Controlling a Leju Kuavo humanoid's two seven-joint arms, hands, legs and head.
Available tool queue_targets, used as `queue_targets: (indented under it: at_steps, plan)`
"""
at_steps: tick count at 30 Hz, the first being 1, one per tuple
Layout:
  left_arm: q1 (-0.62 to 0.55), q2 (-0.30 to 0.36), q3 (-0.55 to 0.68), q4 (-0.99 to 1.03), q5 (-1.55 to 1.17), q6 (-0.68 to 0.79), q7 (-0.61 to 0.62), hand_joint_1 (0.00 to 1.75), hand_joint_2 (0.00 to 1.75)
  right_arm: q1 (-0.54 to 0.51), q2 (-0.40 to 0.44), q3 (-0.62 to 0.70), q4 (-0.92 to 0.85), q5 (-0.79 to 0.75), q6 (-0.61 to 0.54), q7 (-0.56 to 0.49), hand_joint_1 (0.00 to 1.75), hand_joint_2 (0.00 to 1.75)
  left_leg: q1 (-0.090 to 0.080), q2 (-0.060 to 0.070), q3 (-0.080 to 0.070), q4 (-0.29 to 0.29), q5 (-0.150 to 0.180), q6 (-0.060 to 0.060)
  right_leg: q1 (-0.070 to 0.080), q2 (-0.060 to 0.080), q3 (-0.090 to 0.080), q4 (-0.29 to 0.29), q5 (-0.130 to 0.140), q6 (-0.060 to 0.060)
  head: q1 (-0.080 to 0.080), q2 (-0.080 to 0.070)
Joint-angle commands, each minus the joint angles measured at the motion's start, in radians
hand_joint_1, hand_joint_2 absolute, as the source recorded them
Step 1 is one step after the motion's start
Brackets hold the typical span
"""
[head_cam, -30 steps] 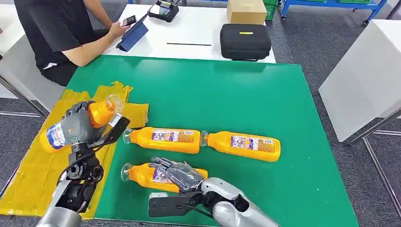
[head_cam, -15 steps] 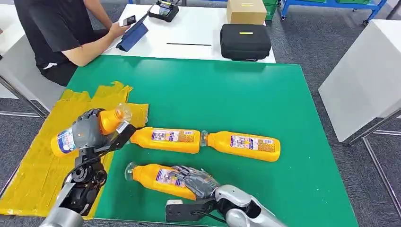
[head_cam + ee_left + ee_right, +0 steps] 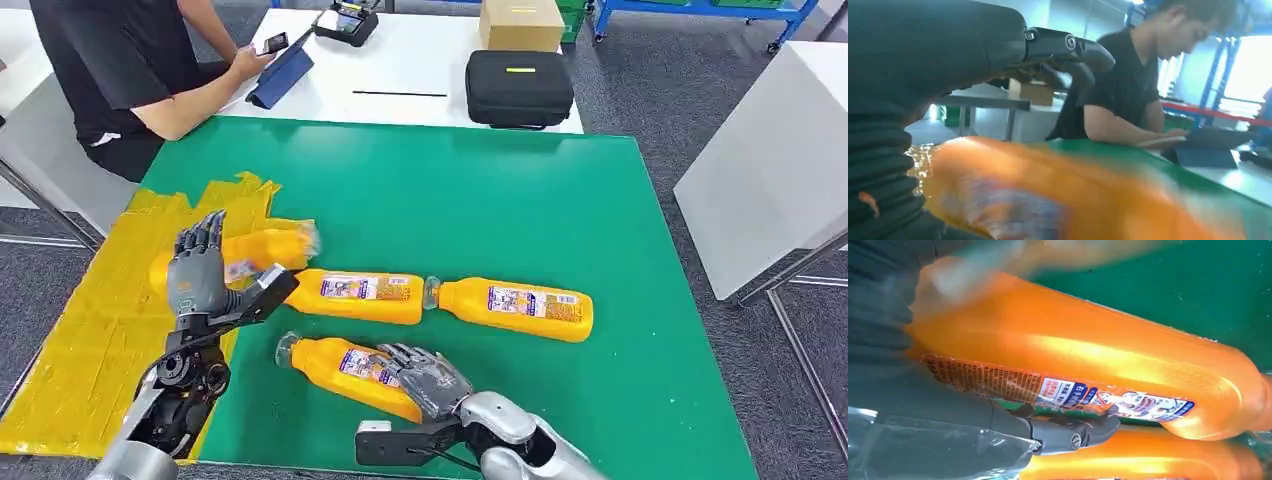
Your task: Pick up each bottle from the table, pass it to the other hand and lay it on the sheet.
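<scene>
Four orange plastic bottles with clear caps and printed labels lie on their sides. One blurred bottle is moving over the crinkled yellow sheet, just beyond the left hand, whose fingers are spread and released. The right hand clasps the nearest bottle on the green desk; two more bottles lie end to end beyond it.

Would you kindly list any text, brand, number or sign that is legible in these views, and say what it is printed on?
None can be read with confidence.
Label of the bottle in the right hand: Chinese characters and fine print, too small to read.
Labels of the two bottles lying on the green mat: too small.
Bottle by the left hand: blurred.
</scene>
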Motion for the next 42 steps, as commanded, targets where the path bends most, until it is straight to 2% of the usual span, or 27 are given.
queue_targets:
  at_steps: [1, 5, 6, 7, 8, 9, 12, 13, 18, 20, 21, 22, 23, 24, 27, 30, 33, 37, 39, 41, 42]
  plan:
    - [-0.027, -0.005, -0.028, 0.005, 0.012, -0.015, -0.007, 0.0, 0.0, 0.001, 0.041, 0.018, 0.108, 0.019, -0.005, -0.009, 0.0, 1.75, 0.0, -0.001, 0.004, -0.001, -0.001, -0.001, 0.0, -0.001, 0.004, 0.0, -0.002, -0.001, 0.0, 0.0]
    - [-0.038, 0.005, -0.037, 0.032, 0.039, 0.003, -0.03, 0.0, 0.0, -0.024, 0.057, 0.05, 0.157, 0.037, 0.019, -0.008, 0.0, 1.75, 0.0, 0.0, 0.005, -0.001, -0.001, -0.001, 0.001, 0.0, 0.004, -0.001, -0.001, -0.001, 0.0, 0.0]
    - [-0.045, 0.004, -0.04, 0.049, 0.062, 0.012, -0.048, 0.0, 0.0, -0.038, 0.055, 0.068, 0.185, 0.041, 0.04, -0.011, 0.24, 1.75, 0.0, 0.0, 0.007, -0.001, -0.002, -0.002, 0.0, 0.0, 0.006, -0.001, -0.002, -0.002, 0.0, 0.0]
    - [-0.049, 0.003, -0.041, 0.054, 0.065, 0.012, -0.049, 0.0, 0.0, -0.038, 0.055, 0.068, 0.192, 0.041, 0.037, -0.01, 1.45, 1.75, 0.0, 0.0, 0.007, -0.001, -0.002, -0.002, 0.001, 0.0, 0.006, -0.001, -0.002, -0.002, 0.0, 0.0]
    - [-0.052, 0.003, -0.044, 0.058, 0.067, 0.014, -0.052, 0.0, 0.0, -0.041, 0.055, 0.072, 0.198, 0.043, 0.041, -0.014, 1.66, 1.75, 0.001, 0.001, 0.005, -0.001, -0.001, -0.001, 0.001, 0.001, 0.005, -0.001, -0.001, -0.001, 0.0, 0.0]
    - [-0.059, 0.0, -0.046, 0.066, 0.078, 0.017, -0.056, 0.0, 0.0, -0.043, 0.049, 0.079, 0.207, 0.044, 0.047, -0.017, 1.75, 1.75, 0.001, 0.0, 0.006, -0.001, -0.002, -0.001, 0.001, 0.0, 0.005, -0.001, -0.001, -0.001, 0.0, 0.0]
    - [-0.07, -0.004, -0.042, 0.073, 0.13, 0.014, -0.073, 0.0, 0.0, -0.044, 0.039, 0.09, 0.218, 0.045, 0.051, -0.025, 1.75, 1.75, 0.001, -0.001, 0.006, -0.001, -0.001, -0.001, 0.001, -0.001, 0.005, -0.001, -0.001, -0.001, 0.0, 0.0]
    - [-0.065, -0.011, -0.021, 0.055, 0.202, -0.004, -0.111, 0.0, 0.0, -0.043, 0.033, 0.092, 0.213, 0.044, 0.05, -0.026, 1.75, 1.75, 0.001, -0.002, 0.009, -0.001, -0.001, -0.001, 0.001, -0.002, 0.008, -0.001, -0.002, -0.002, 0.0, 0.0]
    - [-0.06, -0.01, -0.011, 0.042, 0.232, -0.014, -0.125, 0.0, 0.0, -0.043, 0.032, 0.091, 0.21, 0.042, 0.052, -0.026, 1.75, 1.75, 0.0, -0.001, 0.013, -0.002, -0.002, -0.002, 0.0, -0.002, 0.012, -0.001, -0.003, -0.002, 0.0, 0.0]
    - [-0.022, -0.028, 0.056, -0.058, 0.456, -0.119, -0.211, 0.0, 0.0, -0.032, 0.032, 0.047, 0.198, -0.017, 0.043, -0.038, 1.75, 1.75, 0.001, -0.001, 0.011, -0.001, -0.002, -0.001, 0.001, -0.001, 0.01, -0.001, -0.002, -0.001, 0.0, 0.0]
    - [0.017, -0.059, 0.134, -0.161, 0.722, -0.283, -0.275, 0.0, 0.0, -0.021, 0.039, -0.004, 0.196, -0.113, 0.061, -0.081, 1.75, 1.75, 0.001, -0.001, 0.012, -0.001, -0.002, -0.002, 0.001, -0.001, 0.011, -0.001, -0.002, -0.002, 0.0, 0.0]
    - [0.038, -0.047, 0.12, -0.207, 0.737, -0.295, -0.261, 0.0, 0.0, -0.027, 0.03, -0.002, 0.194, -0.123, 0.062, -0.084, 1.75, 1.75, 0.001, 0.0, 0.01, -0.001, -0.001, -0.001, 0.001, -0.001, 0.009, -0.001, -0.001, -0.001, 0.0, 0.0]
    - [0.062, -0.064, 0.156, -0.261, 0.919, -0.42, -0.258, 0.0, 0.0, -0.02, 0.039, -0.054, 0.206, -0.23, 0.089, -0.118, 1.75, 1.75, 0.001, 0.0, 0.011, -0.001, -0.002, -0.001, 0.001, 0.0, 0.01, -0.001, -0.002, -0.001, 0.0, 0.0]
    - [0.085, -0.054, 0.144, -0.296, 0.977, -0.455, -0.252, 0.0, 0.0, -0.035, 0.028, -0.057, 0.216, -0.252, 0.083, -0.133, 1.75, 1.75, 0.001, -0.001, 0.012, -0.001, -0.002, -0.001, 0.001, -0.001, 0.011, -0.001, -0.002, -0.001, 0.0, 0.0]
    - [0.095, -0.05, 0.134, -0.307, 1.0, -0.457, -0.246, 0.0, 0.0, -0.043, 0.027, -0.062, 0.226, -0.265, 0.082, -0.144, 1.75, 1.75, 0.001, 0.001, 0.012, -0.001, -0.002, -0.001, 0.001, 0.001, 0.011, -0.002, -0.002, -0.001, 0.0, 0.0]
    - [0.133, -0.03, 0.106, -0.345, 1.154, -0.555, -0.242, 0.0, 0.0, -0.047, 0.036, -0.139, 0.234, -0.427, 0.096, -0.205, 1.75, 1.75, 0.0, 0.0, 0.013, -0.001, -0.002, -0.001, 0.0, 0.0, 0.011, -0.001, -0.002, -0.002, 0.0, 0.0]
    - [0.176, -0.013, 0.096, -0.389, 1.267, -0.569, -0.251, 0.0, 0.0, -0.045, 0.035, -0.183, 0.216, -0.52, 0.089, -0.232, 1.75, 1.75, 0.0, 0.003, 0.011, -0.001, -0.002, -0.001, 0.0, 0.002, 0.009, -0.001, -0.001, -0.001, 0.0, 0.0]
    - [0.216, 0.02, 0.076, -0.411, 1.337, -0.552, -0.253, 0.0, 0.0, 0.004, 0.025, -0.186, 0.163, -0.515, 0.071, -0.219, 1.75, 1.75, 0.0, 0.002, 0.01, -0.001, -0.002, -0.001, 0.0, 0.002, 0.009, -0.001, -0.001, -0.001, 0.0, 0.0]
    - [0.227, 0.024, 0.075, -0.418, 1.348, -0.548, -0.257, 0.0, 0.0, 0.009, 0.026, -0.184, 0.162, -0.512, 0.065, -0.219, 1.75, 1.75, 0.0, 0.002, 0.013, -0.001, -0.004, -0.002, 0.0, 0.002, 0.011, 0.0, -0.004, -0.002, 0.0, 0.0]
    - [0.244, 0.02, 0.087, -0.435, 1.379, -0.547, -0.252, 0.0, 0.0, 0.006, 0.028, -0.188, 0.165, -0.521, 0.059, -0.228, 1.75, 1.75, 0.0, 0.001, 0.008, -0.001, -0.002, -0.001, 0.0, 0.002, 0.008, -0.001, -0.001, -0.001, 0.0, 0.0]
    - [0.253, 0.019, 0.091, -0.441, 1.395, -0.553, -0.243, 0.0, 1.75, 0.003, 0.029, -0.191, 0.167, -0.526, 0.059, -0.233, 1.75, 1.75, 0.0, 0.002, 0.01, -0.001, -0.003, -0.001, 0.0, 0.002, 0.009, 0.0, -0.002, -0.002, 0.0, 0.0]
